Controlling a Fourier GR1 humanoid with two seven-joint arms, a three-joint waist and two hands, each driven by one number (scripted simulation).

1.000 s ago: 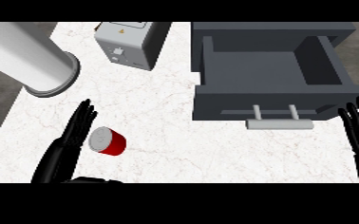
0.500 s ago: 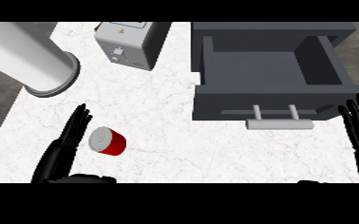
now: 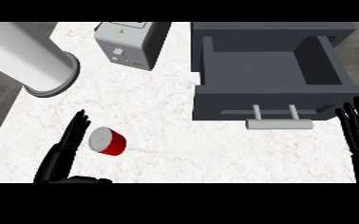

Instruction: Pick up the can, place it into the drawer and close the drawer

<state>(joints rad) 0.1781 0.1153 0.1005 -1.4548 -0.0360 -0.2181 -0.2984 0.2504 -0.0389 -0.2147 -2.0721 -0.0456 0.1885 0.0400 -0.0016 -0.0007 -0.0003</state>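
Observation:
A small red can [image 3: 107, 141] with a silver lid stands on the white marble counter at the lower left. My left hand [image 3: 64, 149] stands just left of it, fingers straight and open, close to the can's side. The dark grey drawer [image 3: 270, 73] at the upper right is pulled open and holds nothing; its pale handle [image 3: 278, 122] faces me. At the right edge, beside the drawer's front corner, only the straight fingers of my right hand [image 3: 349, 127] show.
A large silver cylinder [image 3: 32, 61] stands at the upper left. A grey box-shaped appliance [image 3: 131, 43] with a yellow label stands at the back, left of the drawer. Bare marble counter [image 3: 196, 147] stretches between can and drawer.

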